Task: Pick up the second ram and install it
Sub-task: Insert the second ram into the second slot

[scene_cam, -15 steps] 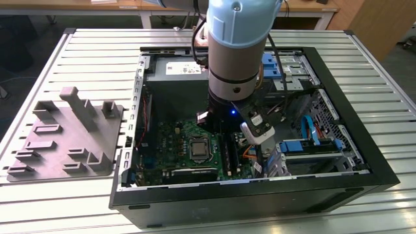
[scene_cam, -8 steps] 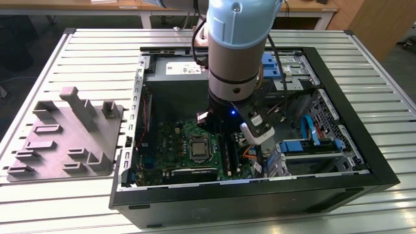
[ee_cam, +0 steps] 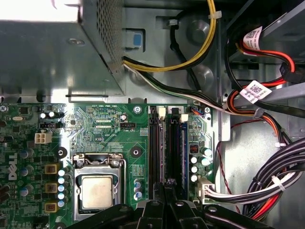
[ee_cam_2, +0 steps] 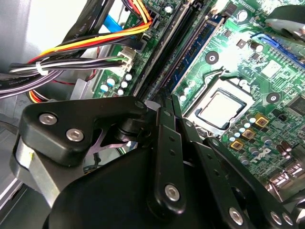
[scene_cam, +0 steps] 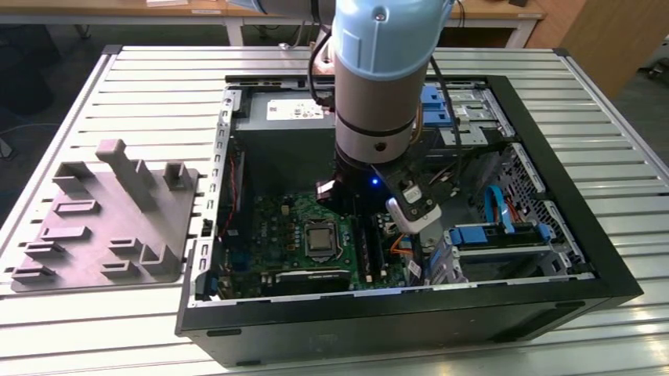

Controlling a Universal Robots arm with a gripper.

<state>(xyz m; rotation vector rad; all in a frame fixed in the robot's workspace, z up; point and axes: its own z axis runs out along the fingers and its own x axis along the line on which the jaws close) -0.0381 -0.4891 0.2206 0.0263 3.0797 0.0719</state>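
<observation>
Arm: upright — reaching straight down into the open computer case (scene_cam: 544,301).
Gripper (ee_cam: 164,191): fingers pressed together over the motherboard's (ee_cam: 109,129) memory slots (ee_cam: 164,148) — grasp cannot tell.

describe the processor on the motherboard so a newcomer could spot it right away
Inside the open black computer case on the slatted metal table lies a green motherboard. Beside its long black slot rails sits the processor: a flat silver square in a metal frame, the board's only large shiny plate.
</observation>
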